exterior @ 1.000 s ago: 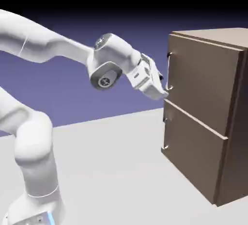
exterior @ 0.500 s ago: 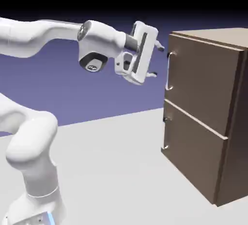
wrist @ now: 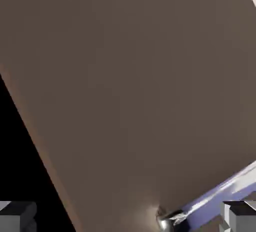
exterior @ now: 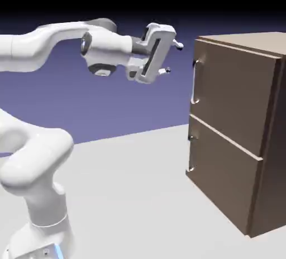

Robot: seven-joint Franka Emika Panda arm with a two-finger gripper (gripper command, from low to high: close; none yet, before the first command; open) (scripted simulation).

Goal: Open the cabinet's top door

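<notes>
The cabinet's closed top door (exterior: 234, 96) is the upper of 2 brown panels, its vertical silver bar handle (exterior: 194, 82) along the panel's left edge in the exterior view. Left of that edge, near but apart, the white Franka gripper (exterior: 174, 58) hangs tilted, its 2 fingers spread wide, holding and touching nothing.

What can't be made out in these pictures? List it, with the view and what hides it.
- Top door's handle, hand view: its far end is cut off by the right edge.
- Gripper's fingertips, hand view: cropped by the bottom edge.
- Cabinet's back, exterior view: the right edge cuts it off.
- Lower door's handle, exterior view: too small for its mounts to show clearly.
- Cabinet's inside, both views: hidden behind the closed doors.
</notes>
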